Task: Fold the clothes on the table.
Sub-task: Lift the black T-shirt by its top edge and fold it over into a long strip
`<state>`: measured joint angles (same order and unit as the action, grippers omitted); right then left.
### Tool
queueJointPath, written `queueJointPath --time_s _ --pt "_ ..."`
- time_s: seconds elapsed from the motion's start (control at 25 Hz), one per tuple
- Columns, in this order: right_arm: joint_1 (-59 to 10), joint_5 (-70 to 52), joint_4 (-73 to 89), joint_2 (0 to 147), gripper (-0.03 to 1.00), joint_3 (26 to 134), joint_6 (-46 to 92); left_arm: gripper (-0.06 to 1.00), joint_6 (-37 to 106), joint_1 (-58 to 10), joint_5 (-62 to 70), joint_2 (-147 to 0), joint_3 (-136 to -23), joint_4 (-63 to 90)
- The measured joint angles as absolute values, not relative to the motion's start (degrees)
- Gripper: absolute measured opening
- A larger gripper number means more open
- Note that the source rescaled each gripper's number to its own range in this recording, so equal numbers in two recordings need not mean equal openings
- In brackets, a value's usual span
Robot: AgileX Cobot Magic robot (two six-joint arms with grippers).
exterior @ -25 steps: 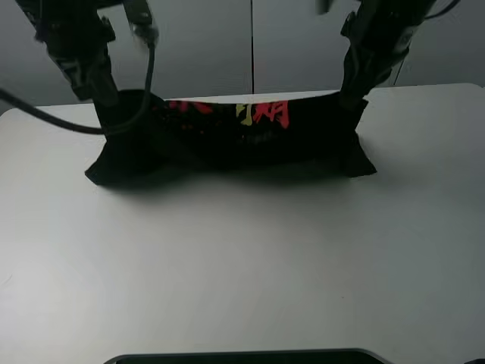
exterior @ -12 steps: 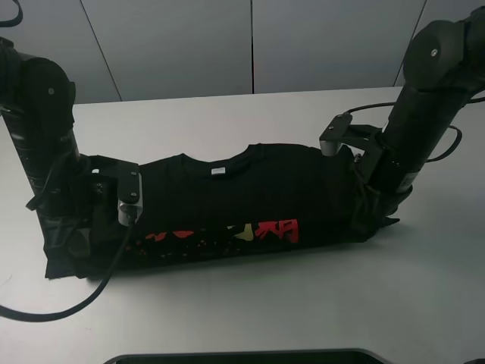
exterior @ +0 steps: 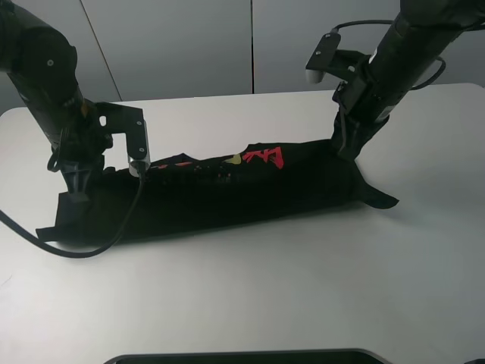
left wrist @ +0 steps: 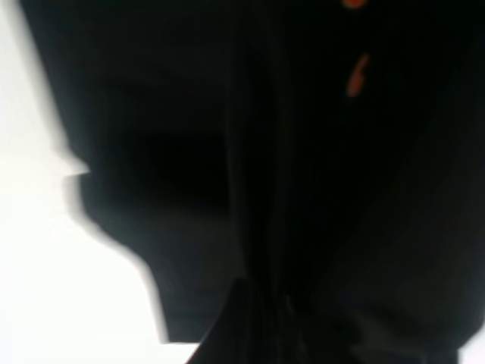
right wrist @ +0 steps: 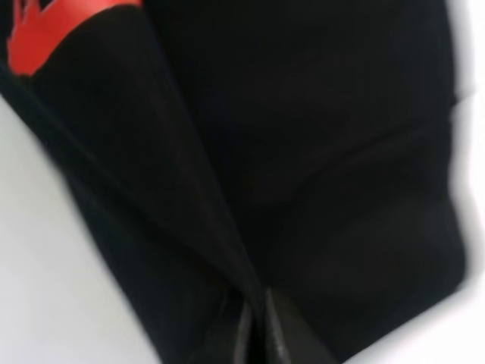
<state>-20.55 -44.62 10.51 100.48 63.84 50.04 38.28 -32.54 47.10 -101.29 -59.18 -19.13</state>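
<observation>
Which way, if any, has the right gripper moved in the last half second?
Yes. The right gripper has gone back toward the far edge of the table, taking its end of the black shirt along.

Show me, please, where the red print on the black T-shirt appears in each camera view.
Exterior high: red print along the black T-shirt's upper fold, near the middle.
Left wrist: red print shows only as small flecks at the frame's edge.
Right wrist: red print at a frame corner, on a fold.
Shared landmark: white table.
</observation>
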Motion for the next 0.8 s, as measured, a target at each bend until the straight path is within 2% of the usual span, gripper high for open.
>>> queueJointPath --time_s 0.44,0.8 --pt "-20.6 -26.2 9.6 109.4 0.0 64.8 50.7 0.0 36.1 -22.9 29.5 -101.6 -59.5 -20.9" --pt "-20.6 -15.8 9.9 115.9 0.01 64.8 50.7 0.0 36.1 -22.3 26.0 -115.4 -59.9 -20.0"
